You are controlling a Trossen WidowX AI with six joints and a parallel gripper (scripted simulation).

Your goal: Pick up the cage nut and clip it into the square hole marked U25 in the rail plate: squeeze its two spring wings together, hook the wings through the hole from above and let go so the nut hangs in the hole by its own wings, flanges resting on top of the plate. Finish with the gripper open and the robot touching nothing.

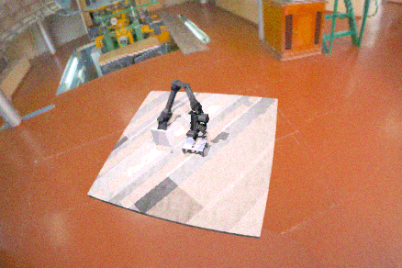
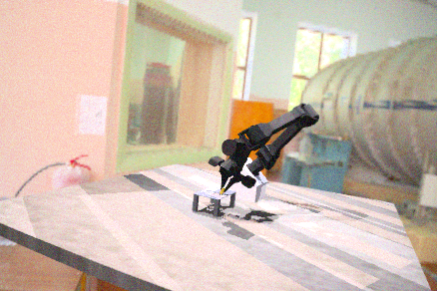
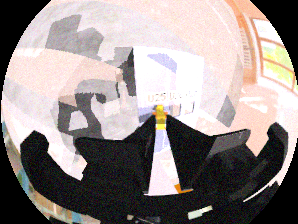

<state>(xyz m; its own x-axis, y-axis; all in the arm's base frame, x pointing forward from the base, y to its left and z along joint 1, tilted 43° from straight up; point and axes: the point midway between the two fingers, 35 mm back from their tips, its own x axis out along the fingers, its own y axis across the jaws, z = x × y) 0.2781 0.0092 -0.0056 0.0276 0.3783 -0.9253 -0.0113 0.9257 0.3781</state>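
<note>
wrist view only: readable "u25" plate lettering

Bright light washes out the patchwork wooden table top, and dark shadows fall beside the black jointed robot arm. Glare spots the glossy orange-red floor; grain speckles every view. Backgrounds look soft, and the wrist view bends strongly inside black corners.

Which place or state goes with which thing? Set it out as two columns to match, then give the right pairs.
1. cage nut
2. claw
3. rail plate
4. fire extinguisher

A. raised on legs above the table top
B. between two fingertips
C. beyond the table, by the wall
D. shut on something yellow

Pairs: 1-B, 2-D, 3-A, 4-C
</note>
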